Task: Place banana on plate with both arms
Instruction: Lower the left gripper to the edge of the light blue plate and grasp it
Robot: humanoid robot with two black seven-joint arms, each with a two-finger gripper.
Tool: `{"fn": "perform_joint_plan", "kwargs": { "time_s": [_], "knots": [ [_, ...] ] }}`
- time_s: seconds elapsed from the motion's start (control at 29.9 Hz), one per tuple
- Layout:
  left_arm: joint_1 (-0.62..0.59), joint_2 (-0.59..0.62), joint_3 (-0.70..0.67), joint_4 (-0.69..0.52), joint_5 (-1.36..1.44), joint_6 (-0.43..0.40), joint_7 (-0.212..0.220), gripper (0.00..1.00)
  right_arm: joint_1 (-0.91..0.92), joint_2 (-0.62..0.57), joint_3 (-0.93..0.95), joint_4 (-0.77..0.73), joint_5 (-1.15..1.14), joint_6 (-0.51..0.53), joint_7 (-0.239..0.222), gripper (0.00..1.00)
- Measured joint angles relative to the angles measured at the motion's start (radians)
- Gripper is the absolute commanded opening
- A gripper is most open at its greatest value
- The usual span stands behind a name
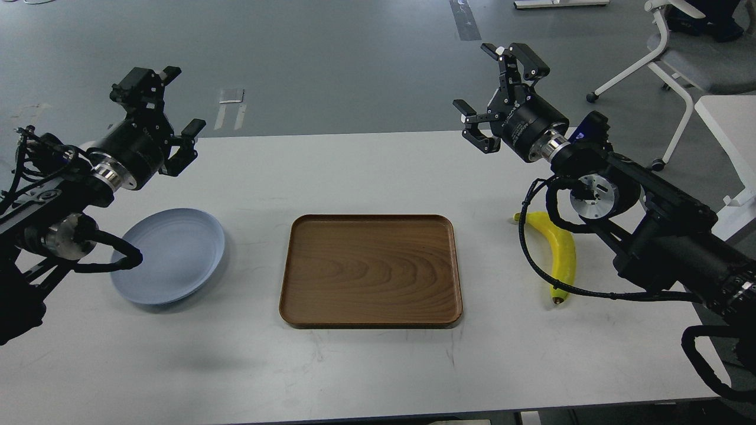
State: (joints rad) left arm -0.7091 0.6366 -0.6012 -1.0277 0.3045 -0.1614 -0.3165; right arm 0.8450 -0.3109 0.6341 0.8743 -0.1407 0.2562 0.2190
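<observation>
A yellow banana (561,254) lies on the white table at the right, partly crossed by a black cable of my right arm. A pale blue-grey plate (171,255) sits on the table at the left. My left gripper (159,109) is open and empty, raised above the table's far left edge, behind the plate. My right gripper (493,88) is open and empty, raised above the table's far edge, well behind and left of the banana.
A brown wooden tray (370,270) lies at the middle of the table (366,171), between plate and banana. An office chair (685,59) and another white table (729,124) stand off to the right.
</observation>
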Motion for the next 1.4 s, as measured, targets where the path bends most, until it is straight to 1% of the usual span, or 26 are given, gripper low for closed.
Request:
{"fn": "perform_joint_plan", "kwargs": {
  "time_s": [0.1,0.17,0.2,0.23,0.3,0.37,0.47,0.57,0.67,0.77,0.94,1.04,1.14,1.2,1.24,1.27,1.3,1.4],
  "knots": [
    [-0.004,0.000,0.006,-0.005,0.024,0.004,-0.009,0.98,0.000,-0.006,0.000,0.000,0.000,0.000,0.000,1.00],
    [-0.006,0.003,0.010,-0.014,0.081,0.027,-0.038,0.98,-0.001,-0.008,0.000,0.000,0.000,0.000,0.000,1.00],
    [-0.006,0.004,0.012,-0.017,0.146,0.065,-0.056,0.98,-0.001,-0.008,0.000,0.000,0.000,0.000,0.000,1.00],
    [-0.006,0.008,0.014,-0.022,0.246,0.125,-0.071,0.98,-0.001,-0.010,0.000,0.000,0.000,0.000,0.000,1.00],
    [-0.005,0.025,0.017,-0.035,0.441,0.233,-0.086,0.98,-0.002,-0.013,0.001,0.000,0.000,0.000,0.000,1.00],
    [0.003,0.055,0.033,-0.047,0.641,0.297,-0.092,0.98,-0.002,-0.014,0.001,0.000,0.000,0.000,0.000,1.00],
    [0.009,0.119,0.100,-0.052,0.841,0.321,-0.102,0.98,-0.004,-0.014,0.001,0.000,0.000,0.000,0.000,1.00],
    [0.006,0.196,0.229,-0.052,0.945,0.335,-0.138,0.98,-0.005,-0.014,0.001,-0.001,-0.001,-0.002,0.000,1.00],
    [0.004,0.244,0.321,-0.040,0.989,0.385,-0.159,0.98,-0.006,-0.014,0.002,-0.001,-0.001,-0.003,0.000,1.00],
    [0.011,0.261,0.409,0.020,1.005,0.460,-0.165,0.98,-0.006,-0.014,0.003,-0.003,-0.001,-0.003,0.000,1.00],
    [0.015,0.264,0.520,0.106,1.003,0.488,-0.166,0.97,-0.006,-0.014,0.003,-0.003,-0.001,-0.005,0.000,1.00],
    [0.046,0.256,0.538,0.149,0.993,0.501,-0.164,0.97,-0.006,-0.014,0.003,-0.003,-0.001,-0.007,0.000,1.00],
    [0.101,0.236,0.541,0.213,0.976,0.539,-0.163,0.97,-0.006,-0.014,0.002,-0.003,-0.001,-0.010,0.000,1.00],
    [0.126,0.215,0.543,0.242,0.961,0.550,-0.164,0.96,-0.006,-0.014,0.001,-0.003,-0.001,-0.010,0.000,1.00],
    [0.133,0.208,0.544,0.248,0.956,0.551,-0.166,0.94,-0.006,-0.014,0.001,-0.003,-0.001,-0.011,0.000,1.00],
    [0.141,0.201,0.544,0.256,0.953,0.553,-0.167,0.89,-0.006,-0.014,0.000,-0.003,-0.001,-0.011,0.000,1.00],
    [0.149,0.197,0.544,0.262,0.950,0.554,-0.167,0.85,-0.006,-0.014,0.000,-0.003,-0.002,-0.011,0.000,1.00],
    [0.171,0.190,0.544,0.273,0.945,0.556,-0.171,0.82,-0.006,-0.013,0.000,-0.004,-0.014,-0.011,-0.001,1.00]
  ]
}}
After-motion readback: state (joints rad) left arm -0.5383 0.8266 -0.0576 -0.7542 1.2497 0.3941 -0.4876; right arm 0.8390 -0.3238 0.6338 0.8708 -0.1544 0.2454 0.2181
